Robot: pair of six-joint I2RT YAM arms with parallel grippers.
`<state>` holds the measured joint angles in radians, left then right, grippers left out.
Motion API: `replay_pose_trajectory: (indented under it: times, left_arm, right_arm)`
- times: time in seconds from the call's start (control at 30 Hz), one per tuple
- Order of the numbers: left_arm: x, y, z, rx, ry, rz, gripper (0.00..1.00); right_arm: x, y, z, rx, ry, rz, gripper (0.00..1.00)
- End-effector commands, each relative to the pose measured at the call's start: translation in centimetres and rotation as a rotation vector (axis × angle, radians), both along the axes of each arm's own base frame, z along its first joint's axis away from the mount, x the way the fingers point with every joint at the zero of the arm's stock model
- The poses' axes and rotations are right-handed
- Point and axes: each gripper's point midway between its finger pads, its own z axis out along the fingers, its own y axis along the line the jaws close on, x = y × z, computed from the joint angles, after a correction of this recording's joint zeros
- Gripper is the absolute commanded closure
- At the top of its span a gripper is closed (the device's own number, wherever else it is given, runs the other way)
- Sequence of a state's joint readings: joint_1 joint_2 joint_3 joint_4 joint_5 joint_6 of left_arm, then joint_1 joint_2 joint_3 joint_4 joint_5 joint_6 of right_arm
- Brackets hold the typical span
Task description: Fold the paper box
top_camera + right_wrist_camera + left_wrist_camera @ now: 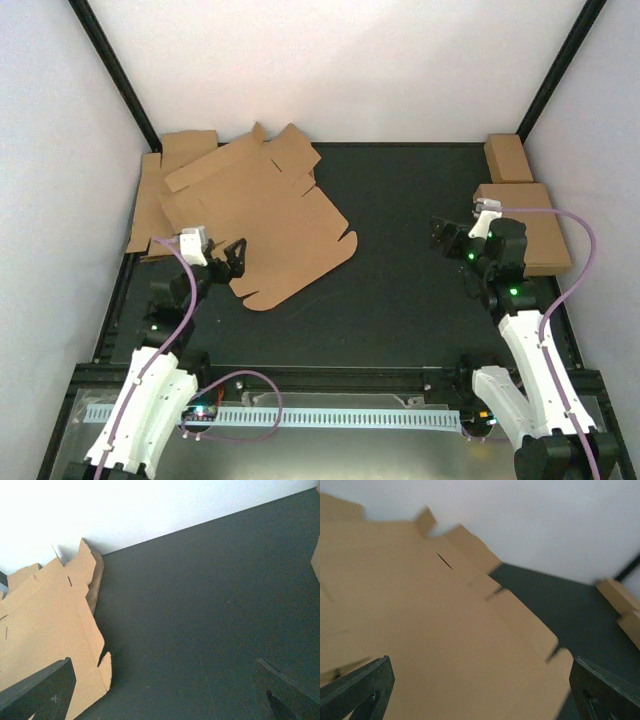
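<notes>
The paper box (275, 215) lies flat and unfolded on the left half of the surface (400, 290). Its far-left corner appears to overlap other cardboard sheets (165, 185). My left fingers (362, 690) stand wide over its near-left edge. My right fingers (40, 687) stand equally wide over bare surface, well apart from it. Risks, as I judge them: the flat sheet offers no lip, so a pinch may skid it; lifting one side alone could pivot it; a deep reach may snag the sheets beneath.
</notes>
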<state>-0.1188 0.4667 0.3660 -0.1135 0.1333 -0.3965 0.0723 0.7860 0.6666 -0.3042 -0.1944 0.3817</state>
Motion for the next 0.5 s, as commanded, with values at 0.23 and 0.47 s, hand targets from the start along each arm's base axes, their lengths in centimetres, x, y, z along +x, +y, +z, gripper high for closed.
replay_pose_trajectory:
  times: [0.23,0.47]
  left_arm:
    - [-1.3,-3.4,-2.8,-0.055,0.163,-0.2,0.01]
    - [-0.7,0.5,-6.6,-0.148,0.365,0.089,0.01]
  right_arm:
    - [-0.8,1.7,-1.4,0.157,0.091,0.043,0.01]
    - [-1.2,3.0,-3.5,0.198,0.18,0.105,0.01]
